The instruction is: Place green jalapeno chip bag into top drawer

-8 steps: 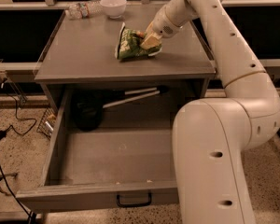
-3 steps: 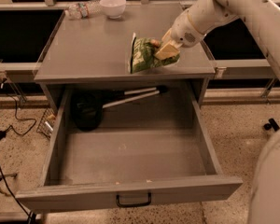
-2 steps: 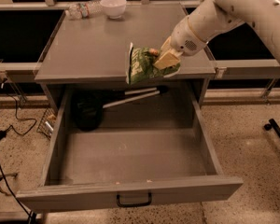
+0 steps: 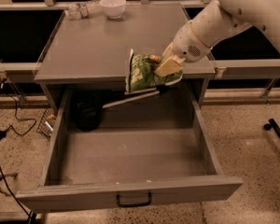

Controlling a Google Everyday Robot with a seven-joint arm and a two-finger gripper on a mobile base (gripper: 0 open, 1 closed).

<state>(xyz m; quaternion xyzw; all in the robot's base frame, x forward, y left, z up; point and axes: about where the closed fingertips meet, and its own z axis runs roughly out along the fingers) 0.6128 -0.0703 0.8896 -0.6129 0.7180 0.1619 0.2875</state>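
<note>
My gripper (image 4: pixel 162 67) is shut on the green jalapeno chip bag (image 4: pixel 142 73), a crinkled green bag with white lettering. It holds the bag in the air at the front edge of the grey table top (image 4: pixel 84 50), above the back of the open drawer. The top drawer (image 4: pixel 130 162) is pulled far out toward the camera. Its flat front panel carries a small black handle (image 4: pixel 133 200). The white arm (image 4: pixel 224 17) reaches in from the upper right.
A dark round object (image 4: pixel 86 110) and a pale stick-like item (image 4: pixel 130 98) lie at the drawer's back. A white bowl (image 4: pixel 113 6) and a clear water bottle (image 4: pixel 83 9) stand at the table's far edge. Cables (image 4: pixel 4 129) lie on the floor at left.
The gripper has lifted the bag off the table top and carried it forward and up, from the table's right side to above the open drawer's back.
</note>
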